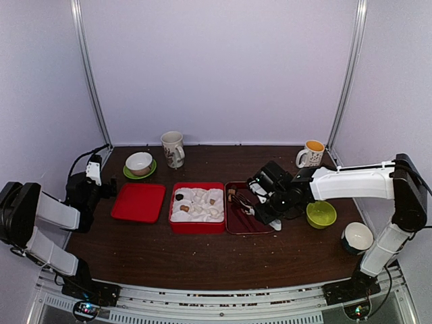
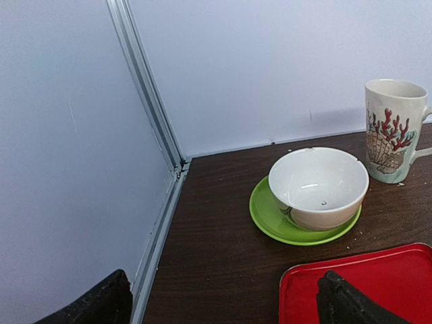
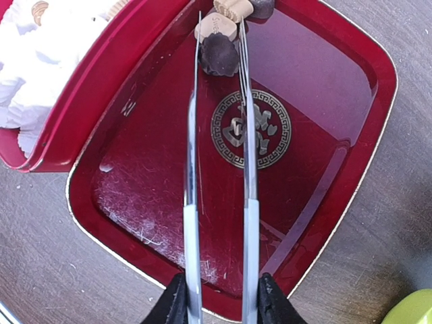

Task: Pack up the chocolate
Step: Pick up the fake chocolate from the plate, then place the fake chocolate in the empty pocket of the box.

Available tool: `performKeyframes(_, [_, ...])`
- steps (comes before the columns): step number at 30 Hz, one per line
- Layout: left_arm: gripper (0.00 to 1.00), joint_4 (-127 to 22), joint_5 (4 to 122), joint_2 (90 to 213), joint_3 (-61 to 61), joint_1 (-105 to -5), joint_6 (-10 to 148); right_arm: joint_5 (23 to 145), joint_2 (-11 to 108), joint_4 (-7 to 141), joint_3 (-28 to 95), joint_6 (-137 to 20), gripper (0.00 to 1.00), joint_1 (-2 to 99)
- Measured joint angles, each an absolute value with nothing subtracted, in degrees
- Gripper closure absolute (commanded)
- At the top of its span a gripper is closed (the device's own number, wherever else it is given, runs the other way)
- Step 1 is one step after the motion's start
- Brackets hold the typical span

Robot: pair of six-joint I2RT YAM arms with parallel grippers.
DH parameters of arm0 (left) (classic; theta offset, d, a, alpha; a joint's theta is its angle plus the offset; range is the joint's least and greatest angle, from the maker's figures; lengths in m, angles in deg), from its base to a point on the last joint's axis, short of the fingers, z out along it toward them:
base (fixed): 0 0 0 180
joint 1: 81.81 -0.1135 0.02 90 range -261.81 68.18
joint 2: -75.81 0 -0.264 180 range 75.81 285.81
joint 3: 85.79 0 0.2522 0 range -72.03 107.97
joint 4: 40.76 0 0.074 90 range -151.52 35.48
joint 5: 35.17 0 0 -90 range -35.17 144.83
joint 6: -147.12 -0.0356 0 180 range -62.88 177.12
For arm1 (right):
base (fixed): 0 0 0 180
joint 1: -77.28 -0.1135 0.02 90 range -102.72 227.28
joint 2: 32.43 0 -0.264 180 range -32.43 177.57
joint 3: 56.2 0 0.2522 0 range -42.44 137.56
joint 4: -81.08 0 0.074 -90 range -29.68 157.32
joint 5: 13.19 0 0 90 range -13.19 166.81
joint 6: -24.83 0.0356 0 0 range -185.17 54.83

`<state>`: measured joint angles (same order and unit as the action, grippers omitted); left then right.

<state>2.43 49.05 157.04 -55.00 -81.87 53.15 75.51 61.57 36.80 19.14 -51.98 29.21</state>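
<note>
Right gripper [image 3: 221, 307]: closed part-way onto slim metal tongs [image 3: 251, 209], black fingers [image 3: 177, 305] pressing the two steel arms from outside; held over a dark red, rounded rectangular tray with a gold emblem [image 3: 324, 101]. Tong tips: set either side of a dark brown lumpy chocolate piece [image 3: 217, 57] at the tray's far end, close against its flanks; firm pinch or mere contact not determinable. Just beyond it, bunched together: two tan chocolate pieces [image 3: 214, 27] and a further dark piece [image 3: 261, 7], partly cut off by the frame edge. More chocolate seated in the white moulded insert [image 1: 202, 196] of a bright red box [image 1: 197, 229] directly left of the tray: one dark brown piece [image 1: 180, 198] and two tan ones [image 1: 212, 201]. Left gripper [image 2: 219, 304]: jaws fully apart, nothing between them, one fingertip [image 2: 344, 300] over the edge of a flat bright red lid [image 2: 385, 270]. Near it: a white ceramic bowl [image 2: 317, 185] on a green saucer [image 2: 266, 216], and beside that a tall cream mug with red coral print [image 2: 391, 131].
</note>
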Motion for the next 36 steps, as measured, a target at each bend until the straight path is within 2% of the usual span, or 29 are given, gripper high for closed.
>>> performKeyframes(14, [0.02,2.4,49.0,157.0,-55.0,-81.9,53.1,77.2,56.6,36.9,18.4,-52.1,0.74,29.2])
performKeyframes(24, [0.02,2.4,49.0,157.0,-55.0,-81.9,53.1,84.3,49.3,37.2,15.9,-55.1,0.74,27.2])
performKeyframes(36, [0.02,2.4,49.0,157.0,-55.0,-81.9,53.1,88.5,49.3,34.5,15.9,-58.0,0.73,23.9])
